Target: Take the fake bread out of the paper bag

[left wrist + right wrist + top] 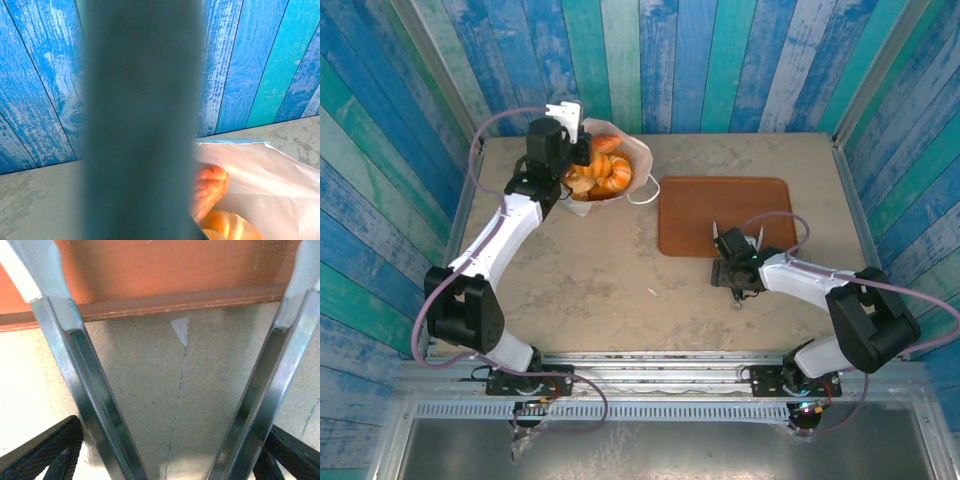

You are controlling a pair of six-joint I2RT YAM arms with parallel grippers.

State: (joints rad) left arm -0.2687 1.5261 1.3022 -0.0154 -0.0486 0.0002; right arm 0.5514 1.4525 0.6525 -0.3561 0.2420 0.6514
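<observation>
The fake bread (603, 170) is all lying inside the paper bag (640, 160); nothing is out yet. The left pincer (563, 109) is sitting closed at the bag's rim, while the right pincer (737, 236) is hanging apart, empty, beside the tray (720, 200).

Brown flat tray (725, 215) sits right of centre on the beige speckled table (600, 280), small white fleck (653, 292) just off its near-left corner, blue-teal plank walls (720, 60) around.
</observation>
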